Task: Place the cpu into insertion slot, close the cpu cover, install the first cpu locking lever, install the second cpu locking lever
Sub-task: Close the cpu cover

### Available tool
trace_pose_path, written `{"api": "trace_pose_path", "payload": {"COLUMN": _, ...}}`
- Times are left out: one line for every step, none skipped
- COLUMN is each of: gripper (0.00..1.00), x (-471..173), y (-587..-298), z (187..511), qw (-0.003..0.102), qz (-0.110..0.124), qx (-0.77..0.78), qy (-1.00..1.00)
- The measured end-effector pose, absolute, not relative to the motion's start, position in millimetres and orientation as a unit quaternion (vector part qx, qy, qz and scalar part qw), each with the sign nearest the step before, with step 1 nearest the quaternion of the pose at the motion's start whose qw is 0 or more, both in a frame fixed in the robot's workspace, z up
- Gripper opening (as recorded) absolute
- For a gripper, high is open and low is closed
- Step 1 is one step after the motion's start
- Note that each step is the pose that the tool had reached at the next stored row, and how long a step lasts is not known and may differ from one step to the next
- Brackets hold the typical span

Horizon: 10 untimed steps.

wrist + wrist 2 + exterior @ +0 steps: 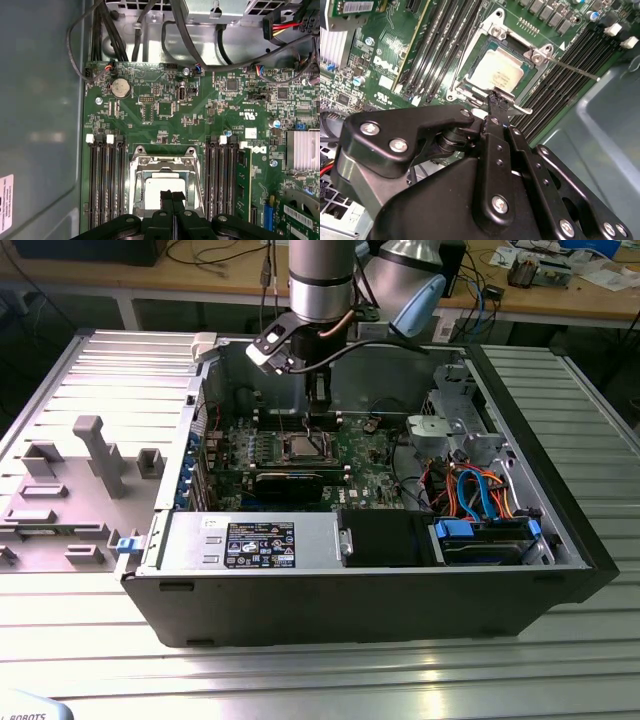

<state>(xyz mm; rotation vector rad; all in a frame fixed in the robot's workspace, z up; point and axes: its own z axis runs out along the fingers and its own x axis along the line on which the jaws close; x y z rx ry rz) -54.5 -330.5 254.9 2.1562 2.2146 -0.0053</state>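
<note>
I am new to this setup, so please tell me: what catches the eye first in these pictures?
The open computer case lies on the ribbed metal table, with the robot arm reaching down into it. In both wrist views the shut gripper hangs over the cpu, seated under the silvery cpu cover on the green motherboard.

Arm (320, 280): upright column entering from 12 o'clock of the exterior view.
Wrist (318, 340): turned straight down.
Claw (314, 418): hanging at 6 o'clock below the Wrist.
Fingers (166, 200): pressed together in both wrist views, tips meeting.
</note>
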Motion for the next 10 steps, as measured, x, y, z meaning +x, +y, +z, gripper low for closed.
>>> {"api": "trace_pose_path", "payload": {"gripper": 0.12, "x": -56.9, "y": -330.5, "z": 254.9, "qw": 0.025, "qz": -0.002, "qx": 0.697, "qy": 0.716}}
{"api": "trace_pose_path", "payload": {"gripper": 0.12, "x": -58.5, "y": -330.5, "z": 254.9, "qw": 0.025, "qz": -0.002, "qx": 0.697, "qy": 0.716}}
{"api": "trace_pose_path", "payload": {"gripper": 0.12, "x": -59.9, "y": -330.4, "z": 254.9, "qw": 0.025, "qz": -0.002, "qx": 0.697, "qy": 0.716}}
{"api": "trace_pose_path", "payload": {"gripper": 0.12, "x": -61.0, "y": -330.5, "z": 254.9, "qw": 0.025, "qz": -0.002, "qx": 0.697, "qy": 0.716}}
{"api": "trace_pose_path", "payload": {"gripper": 0.12, "x": -62.5, "y": -330.4, "z": 254.9, "qw": 0.025, "qz": -0.002, "qx": 0.697, "qy": 0.716}}
{"api": "trace_pose_path", "payload": {"gripper": 0.12, "x": -63.4, "y": -330.5, "z": 254.9, "qw": 0.025, "qz": -0.002, "qx": 0.697, "qy": 0.716}}
{"api": "trace_pose_path", "payload": {"gripper": 0.12, "x": -64.7, "y": -330.4, "z": 254.9, "qw": 0.025, "qz": -0.002, "qx": 0.697, "qy": 0.716}}
{"api": "trace_pose_path", "payload": {"gripper": 0.12, "x": -65.6, "y": -330.4, "z": 254.9, "qw": 0.025, "qz": -0.002, "qx": 0.697, "qy": 0.716}}
{"api": "trace_pose_path", "payload": {"gripper": 0.12, "x": -66.7, "y": -330.5, "z": 254.9, "qw": 0.025, "qz": -0.002, "qx": 0.697, "qy": 0.716}}
{"api": "trace_pose_path", "payload": {"gripper": 0.12, "x": -67.2, "y": -330.4, "z": 254.9, "qw": 0.025, "qz": -0.002, "qx": 0.697, "qy": 0.716}}
